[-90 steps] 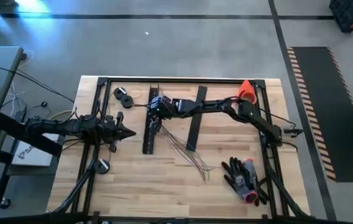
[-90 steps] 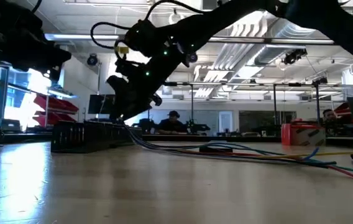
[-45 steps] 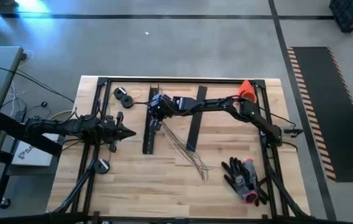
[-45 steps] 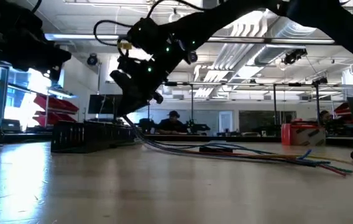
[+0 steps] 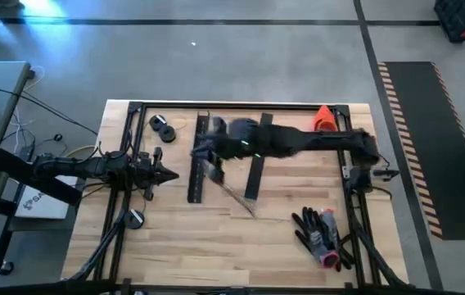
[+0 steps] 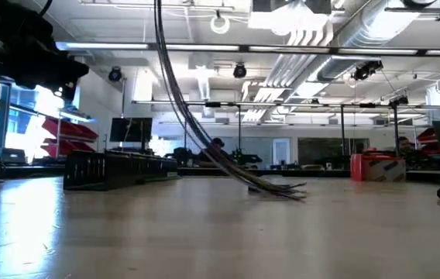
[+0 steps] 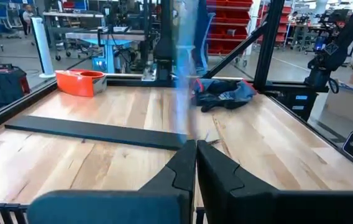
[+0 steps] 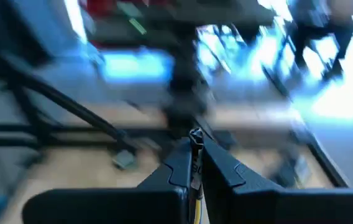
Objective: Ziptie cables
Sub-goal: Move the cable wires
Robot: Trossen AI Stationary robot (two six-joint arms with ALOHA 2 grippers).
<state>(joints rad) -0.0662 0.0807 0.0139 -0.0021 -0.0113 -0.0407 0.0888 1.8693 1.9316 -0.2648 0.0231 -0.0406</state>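
The cables [image 5: 234,194], a bundle of thin multicoloured wires, slant down from my right gripper [image 5: 205,150] to the table's middle. In the low view the cables [image 6: 193,124] run from the picture's top down to the tabletop, and the gripper is out of that frame. My right gripper [image 8: 195,152] is shut on the bundle's end. The left wrist view shows the cables [image 7: 183,81] as a blurred streak. My left gripper [image 5: 173,174] waits shut at the table's left side, apart from the cables, with nothing between its fingers [image 7: 196,152]. My right gripper pinches one end of the bundle [image 8: 195,137] between its two fingers, and a short stub shows past the tips. The bundle hangs slanting below the gripper with the strands drawn together. Its free ends [image 6: 286,191] lie on the table.
Two long black bars, one slotted and one plain, lie side by side mid-table. Black rolls [image 5: 163,127] sit at the far left. An orange piece [image 5: 323,117] is at the far right, and dark gloves [image 5: 321,233] lie near right. A black frame [image 5: 241,105] edges the table.
My right gripper has risen quickly, carrying the bundle's held end up out of the low view. The cables, which lay fanned out flat on the table, now hang steeply. Their free ends have slid along the table toward the gripper and gathered.
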